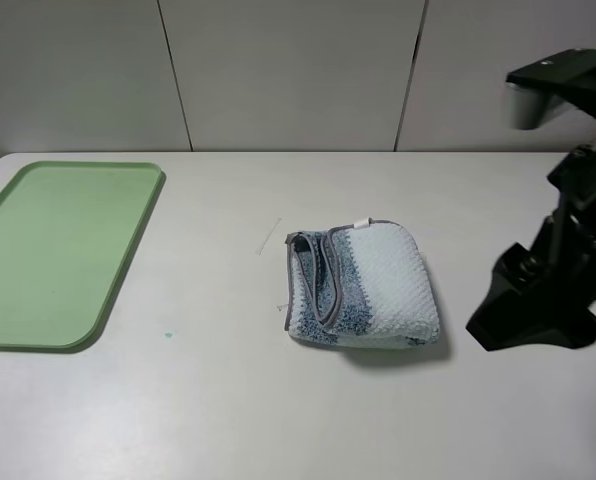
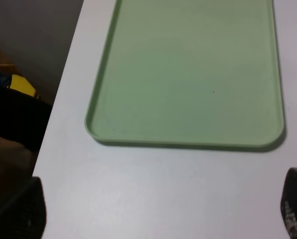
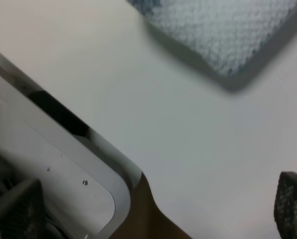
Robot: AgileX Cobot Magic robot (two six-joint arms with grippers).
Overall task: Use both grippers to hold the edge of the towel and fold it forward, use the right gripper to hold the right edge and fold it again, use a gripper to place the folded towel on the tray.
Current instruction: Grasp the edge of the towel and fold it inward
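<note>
— Whereabouts of the towel (image 1: pixel 363 287)?
— Lies folded into a thick packet near the middle of the white table (image 1: pixel 228 420), touched by neither gripper. Shows pale weave on top, with blue-grey stripe and grey hem (image 1: pixel 288 290) curling along the side toward the tray (image 1: pixel 48 255), and a small white tag (image 1: pixel 359 224) at the far edge.
— And the tray?
— Sits flat at the left of the table, light green, well apart from the towel.
— State of the left gripper (image 2: pixel 156 214)?
— Hovers over bare table just beside one short end of the tray, fingertips (image 2: pixel 294 206) spread wide, clasping nothing.
— Right gripper (image 3: pixel 153 214)?
— Spread wide as well, empty. Hangs by the table's edge, near one corner of the towel but apart from it. Appears from high up only as a black arm (image 1: pixel 548 300) at the right.
</note>
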